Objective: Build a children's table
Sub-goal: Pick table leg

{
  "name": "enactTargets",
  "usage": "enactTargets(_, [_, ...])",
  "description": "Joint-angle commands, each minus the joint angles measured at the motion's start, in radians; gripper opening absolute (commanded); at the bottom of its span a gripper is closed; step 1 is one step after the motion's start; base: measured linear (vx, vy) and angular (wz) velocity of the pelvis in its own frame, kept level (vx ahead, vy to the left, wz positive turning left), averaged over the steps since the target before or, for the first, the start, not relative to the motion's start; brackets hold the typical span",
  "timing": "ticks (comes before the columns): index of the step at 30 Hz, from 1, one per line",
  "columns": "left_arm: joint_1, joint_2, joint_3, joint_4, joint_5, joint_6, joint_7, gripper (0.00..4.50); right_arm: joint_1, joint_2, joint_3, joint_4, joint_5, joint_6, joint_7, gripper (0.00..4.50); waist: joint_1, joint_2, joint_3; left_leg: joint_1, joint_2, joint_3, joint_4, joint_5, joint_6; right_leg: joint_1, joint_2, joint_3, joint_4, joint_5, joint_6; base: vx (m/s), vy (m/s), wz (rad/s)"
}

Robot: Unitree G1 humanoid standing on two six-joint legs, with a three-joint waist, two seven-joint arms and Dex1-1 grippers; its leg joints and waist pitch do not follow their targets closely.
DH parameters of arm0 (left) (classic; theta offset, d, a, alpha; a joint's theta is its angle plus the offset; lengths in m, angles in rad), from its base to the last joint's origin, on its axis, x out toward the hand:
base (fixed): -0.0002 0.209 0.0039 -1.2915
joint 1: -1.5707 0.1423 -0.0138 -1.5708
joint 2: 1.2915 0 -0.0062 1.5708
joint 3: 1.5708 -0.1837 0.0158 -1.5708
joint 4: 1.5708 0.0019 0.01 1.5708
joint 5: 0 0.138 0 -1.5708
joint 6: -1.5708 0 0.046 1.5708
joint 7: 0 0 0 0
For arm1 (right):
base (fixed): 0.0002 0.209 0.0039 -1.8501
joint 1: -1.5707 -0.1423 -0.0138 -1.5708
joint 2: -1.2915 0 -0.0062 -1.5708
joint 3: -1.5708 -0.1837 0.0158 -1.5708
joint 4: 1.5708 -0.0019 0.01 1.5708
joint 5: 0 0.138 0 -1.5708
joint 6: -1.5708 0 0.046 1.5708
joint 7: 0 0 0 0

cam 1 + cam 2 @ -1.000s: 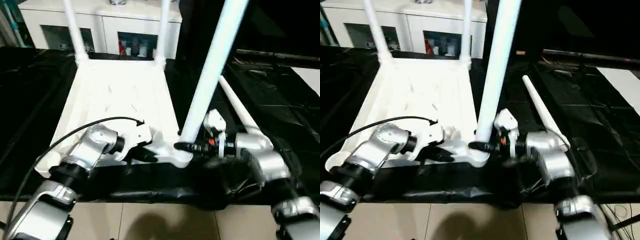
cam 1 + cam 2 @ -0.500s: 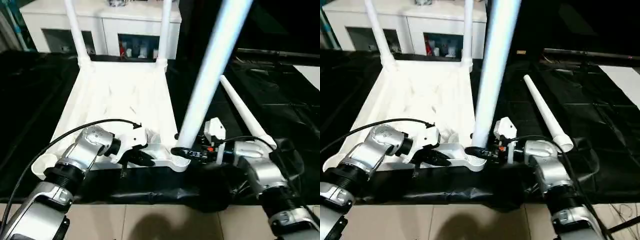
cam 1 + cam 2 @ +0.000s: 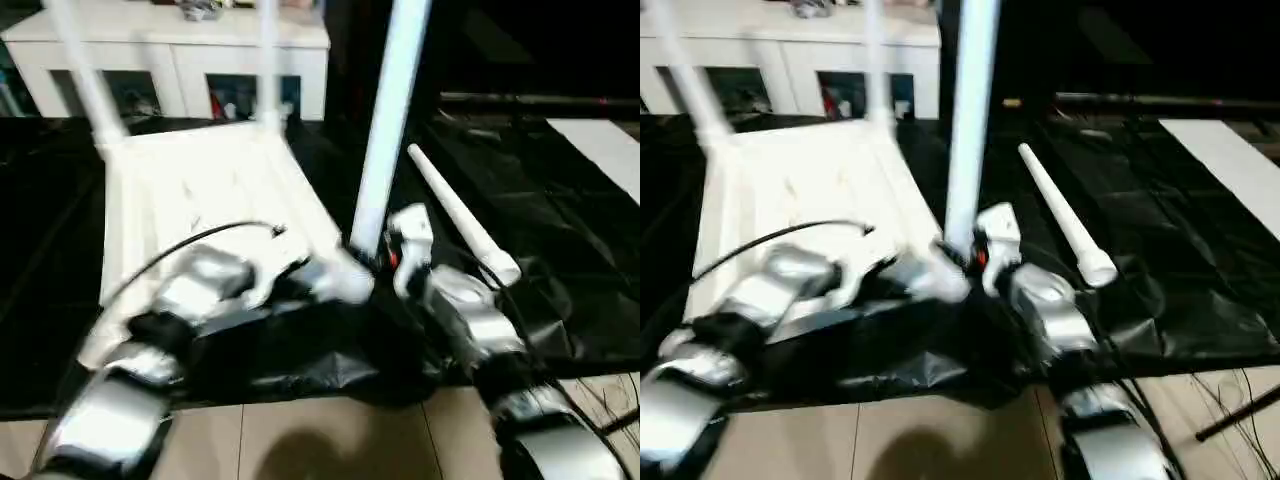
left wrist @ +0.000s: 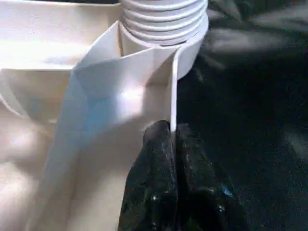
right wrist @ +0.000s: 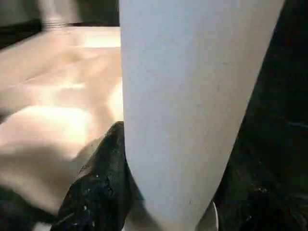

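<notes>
The white table top point(image 3: 190, 185) lies upside down on a black sheet, ribs up. Two white legs point(image 3: 268, 55) stand in its far corner sockets. A third leg point(image 3: 392, 110) stands nearly upright in the near right corner socket point(image 4: 163, 19), whose threads show. My right gripper point(image 3: 372, 262) is shut on this leg's base, one finger point(image 5: 103, 183) on each side of the tube. My left gripper point(image 4: 171, 129) is shut on the thin rim wall of the top beside that socket. The fourth leg point(image 3: 460, 215) lies loose on the sheet to the right.
A white cabinet with glass doors point(image 3: 190, 60) stands behind the table top. The black sheet point(image 3: 570, 250) is wrinkled and ends at tan floor tiles point(image 3: 300, 440) in front. A black cable point(image 3: 215, 232) arcs over my left forearm.
The camera has swung, shifting the whole scene left. The third leg leans less than before and stands nearly upright. Both grippers keep their holds.
</notes>
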Motion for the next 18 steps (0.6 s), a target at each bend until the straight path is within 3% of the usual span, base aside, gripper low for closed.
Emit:
enactTargets(1, [-0.032, -0.009, 0.079, 0.034, -0.011, 0.055, 0.148, 0.00, 0.035, 0.009, -0.021, 0.190, -0.048, 0.067, -0.181, 1.86, 0.003, 0.009, -0.026, 0.008, 0.019, -0.008, -0.088, -0.365, -0.046, 0.001, -0.036, 0.018, -0.094, -0.282, -0.192, 0.000, 0.000, 0.00])
enactTargets(5, [-0.028, -0.076, 0.105, -0.001, -0.021, 0.109, 0.228, 0.00, -0.029, 0.066, -0.054, 0.271, -0.027, 0.046, -0.326, 1.86, 0.008, 0.005, -0.029, 0.006, 0.018, -0.007, -0.087, -0.346, -0.035, 0.005, -0.032, 0.015, -0.092, -0.225, -0.188, 0.000, 0.000, 0.00])
enactTargets(6, [-0.025, -0.092, 0.102, -0.010, -0.019, 0.118, 0.245, 0.00, -0.046, 0.077, -0.060, 0.286, -0.033, 0.040, -0.377, 1.86, 0.009, 0.008, -0.031, 0.006, 0.019, -0.006, -0.086, -0.324, -0.031, 0.006, -0.031, 0.016, -0.088, -0.177, -0.190, 0.000, 0.000, 0.00])
enactTargets(10, [-0.025, -0.101, 0.096, -0.010, -0.018, 0.127, 0.269, 0.00, -0.076, 0.103, -0.064, 0.307, -0.048, 0.031, -0.409, 1.86, 0.014, 0.002, -0.037, 0.000, 0.015, -0.002, -0.078, -0.225, -0.006, 0.019, -0.026, 0.013, -0.073, -0.008, -0.202, 0.039, -0.002, -0.01])
enactTargets(13, [-0.028, -0.093, 0.097, -0.001, -0.016, 0.125, 0.282, 0.00, -0.096, 0.109, -0.064, 0.332, -0.061, 0.018, -0.415, 1.86, 0.016, -0.001, -0.038, 0.002, 0.013, 0.001, -0.074, -0.175, 0.014, 0.023, -0.026, 0.012, -0.067, 0.086, -0.215, 0.017, -0.001, -0.01])
enactTargets(15, [-0.030, -0.082, 0.105, -0.001, -0.013, 0.125, 0.286, 0.00, -0.112, 0.113, -0.059, 0.350, -0.069, 0.000, -0.410, 1.86, 0.015, -0.001, -0.036, 0.004, 0.014, 0.002, -0.076, -0.194, 0.019, 0.022, -0.028, 0.012, -0.072, 0.056, -0.218, 0.000, 0.000, 0.00])
enactTargets(18, [-0.028, -0.079, 0.109, -0.009, -0.010, 0.129, 0.290, 0.00, -0.125, 0.114, -0.057, 0.362, -0.076, -0.020, -0.413, 1.86, 0.013, 0.001, -0.032, 0.007, 0.018, 0.001, -0.082, -0.261, 0.002, 0.017, -0.029, 0.014, -0.081, -0.065, -0.207, 0.000, 0.000, 0.00])
